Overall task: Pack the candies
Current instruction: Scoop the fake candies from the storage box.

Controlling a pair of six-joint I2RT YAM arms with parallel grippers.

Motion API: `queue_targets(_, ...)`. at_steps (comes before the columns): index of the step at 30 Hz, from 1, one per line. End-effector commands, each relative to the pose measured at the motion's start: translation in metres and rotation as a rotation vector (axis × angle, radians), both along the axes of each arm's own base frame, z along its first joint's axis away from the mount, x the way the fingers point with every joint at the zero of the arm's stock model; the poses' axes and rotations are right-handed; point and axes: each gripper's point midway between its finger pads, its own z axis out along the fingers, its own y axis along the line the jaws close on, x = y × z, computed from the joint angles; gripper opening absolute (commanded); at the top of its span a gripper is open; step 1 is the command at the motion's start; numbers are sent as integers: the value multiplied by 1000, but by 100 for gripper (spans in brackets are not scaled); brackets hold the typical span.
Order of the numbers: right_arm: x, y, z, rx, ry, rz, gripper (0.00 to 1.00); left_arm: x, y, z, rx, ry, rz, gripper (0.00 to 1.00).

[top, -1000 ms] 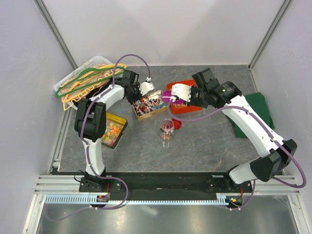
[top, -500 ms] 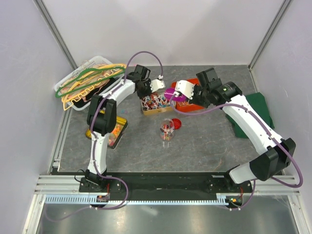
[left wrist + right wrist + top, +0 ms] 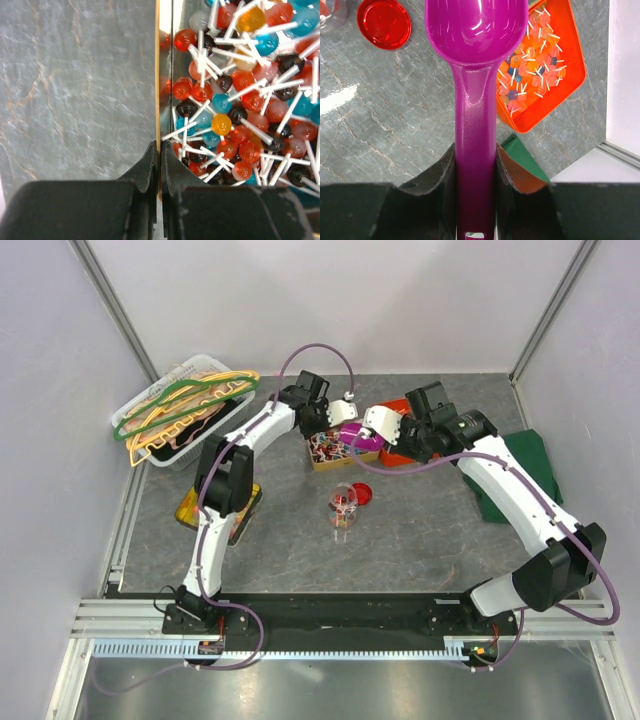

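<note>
Candies (image 3: pixel 221 124) fill the gold tin (image 3: pixel 157 75) near the purple scoop (image 3: pixel 475 100).

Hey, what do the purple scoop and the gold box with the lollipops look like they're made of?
The scoop is likely moulded plastic: glossy, slightly translucent, with fine sparkle in the handle and soft light streaks in the bowl. The box is probably thin metal, a tin: its gold edge is sheet-thin, and the polished inner wall mirrors the candies beside it.
</note>
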Motion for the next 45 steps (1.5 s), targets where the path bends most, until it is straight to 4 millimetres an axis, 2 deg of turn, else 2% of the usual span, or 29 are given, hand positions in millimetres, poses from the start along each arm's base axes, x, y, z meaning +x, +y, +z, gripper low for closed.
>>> queue_targets(1, 8, -3, 17, 9, -67, -11, 0, -15, 13, 13, 18, -34, -45, 2)
queue_targets(7, 9, -12, 4, -119, -17, 67, 0, -32, 36, 13, 28, -35, -45, 2)
queue_targets(11, 26, -22, -3, -240, -21, 75, 0, -36, 45, 3, 50, -49, -56, 2)
queue_targets(12, 32, -22, -10, -274, -7, 98, 0, -36, 45, 4, 52, -58, -68, 2)
queue_targets(17, 54, -16, -5, -343, 4, 163, 0, -35, 42, 8, 41, -91, -86, 2)
queue_targets(18, 57, -12, -13, -369, 28, 194, 0, -34, 42, 9, 38, -94, -84, 2)
queue_targets(20, 66, -10, -8, -409, 10, 201, 0, -32, 41, 12, 23, -100, -79, 2)
queue_targets(24, 76, 5, -20, -513, 9, 256, 0, -31, 38, 16, -2, -106, -82, 2)
queue_targets(31, 70, 19, -29, -583, 29, 342, 0, -20, 36, 27, -29, -141, -52, 2)
queue_targets(36, 66, 16, -34, -600, 42, 343, 0, -17, 34, 32, -64, -137, -41, 2)
queue_targets(38, 65, 15, -36, -615, 38, 339, 0, -21, 31, 32, -90, -112, -54, 2)
queue_targets(45, 64, 13, -28, -665, 10, 340, 0, -22, 29, 38, -143, -81, -35, 2)
